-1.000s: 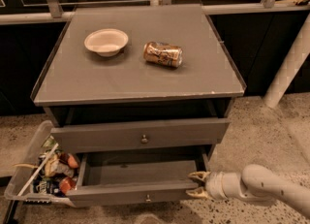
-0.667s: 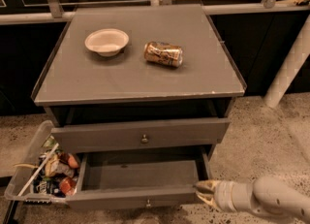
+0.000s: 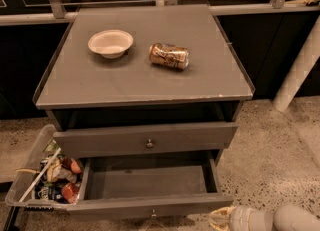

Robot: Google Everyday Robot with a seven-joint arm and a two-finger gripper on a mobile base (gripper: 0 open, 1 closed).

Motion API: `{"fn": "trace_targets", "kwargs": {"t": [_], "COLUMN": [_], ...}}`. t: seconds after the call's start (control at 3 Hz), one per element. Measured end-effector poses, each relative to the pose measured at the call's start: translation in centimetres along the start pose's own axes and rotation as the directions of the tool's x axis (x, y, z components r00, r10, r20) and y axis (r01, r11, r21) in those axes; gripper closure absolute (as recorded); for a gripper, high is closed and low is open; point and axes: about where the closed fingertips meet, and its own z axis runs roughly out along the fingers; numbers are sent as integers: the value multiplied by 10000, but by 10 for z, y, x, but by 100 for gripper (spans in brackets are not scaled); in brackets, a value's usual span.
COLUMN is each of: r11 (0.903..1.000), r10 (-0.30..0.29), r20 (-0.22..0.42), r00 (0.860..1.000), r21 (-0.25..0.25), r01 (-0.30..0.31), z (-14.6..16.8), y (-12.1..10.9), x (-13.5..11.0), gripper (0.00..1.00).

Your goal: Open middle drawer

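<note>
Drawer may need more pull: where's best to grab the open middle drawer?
The small round knob centred on the front of the middle drawer, approached from the front; the flat panel has no other protrusion. The gripper sits low beside the panel's right end.

One each: bowl (image 3: 110,43), can (image 3: 169,56), bottom-right claw (image 3: 219,218)

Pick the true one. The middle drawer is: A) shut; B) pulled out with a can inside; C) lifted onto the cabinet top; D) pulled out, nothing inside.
D: the middle drawer stands pulled out with its grey floor bare; the can lies on the cabinet top, and the end effector sits low beside the drawer's right front corner.
</note>
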Motion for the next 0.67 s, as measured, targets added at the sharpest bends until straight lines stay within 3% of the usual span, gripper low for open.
{"fn": "trace_targets", "kwargs": {"t": [0.33, 0.67], "r11": [9988, 9986], "r10": [-477, -527], "r20": [-108, -91], "r00": [9988, 9986], "r21": [112, 74], "r01": [478, 528], "z": [9, 11], "y": [-25, -25], "x": [-14, -17], "gripper": [58, 36]}}
